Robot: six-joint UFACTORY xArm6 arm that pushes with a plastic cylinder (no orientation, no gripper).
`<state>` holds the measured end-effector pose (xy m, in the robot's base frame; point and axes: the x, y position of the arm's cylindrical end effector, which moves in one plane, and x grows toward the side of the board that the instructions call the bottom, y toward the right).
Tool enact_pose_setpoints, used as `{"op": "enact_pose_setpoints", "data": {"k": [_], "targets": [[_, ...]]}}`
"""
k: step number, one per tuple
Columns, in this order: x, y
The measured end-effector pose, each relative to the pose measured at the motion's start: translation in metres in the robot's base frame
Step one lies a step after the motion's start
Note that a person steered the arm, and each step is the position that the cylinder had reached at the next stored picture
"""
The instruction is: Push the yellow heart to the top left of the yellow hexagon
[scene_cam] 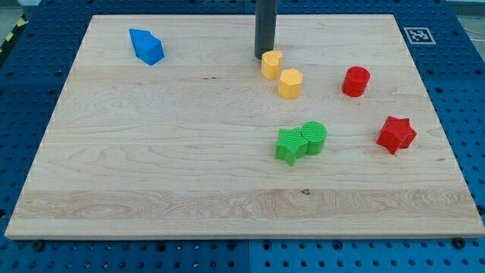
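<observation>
The yellow heart (271,64) lies near the board's top middle. The yellow hexagon (290,83) lies just to its lower right, almost touching it. My tip (262,56) stands at the heart's upper left edge, touching or nearly touching it. The dark rod rises from there to the view's top.
A blue block (146,46) lies at the upper left. A red cylinder (355,80) and a red star (396,134) lie at the right. A green star (290,145) and a green cylinder (314,137) touch below the middle. The wooden board (151,174) sits on a blue perforated table.
</observation>
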<state>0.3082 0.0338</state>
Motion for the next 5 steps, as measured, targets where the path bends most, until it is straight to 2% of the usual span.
{"op": "enact_pose_setpoints", "data": {"k": [5], "targets": [[0.002,0.031]]}}
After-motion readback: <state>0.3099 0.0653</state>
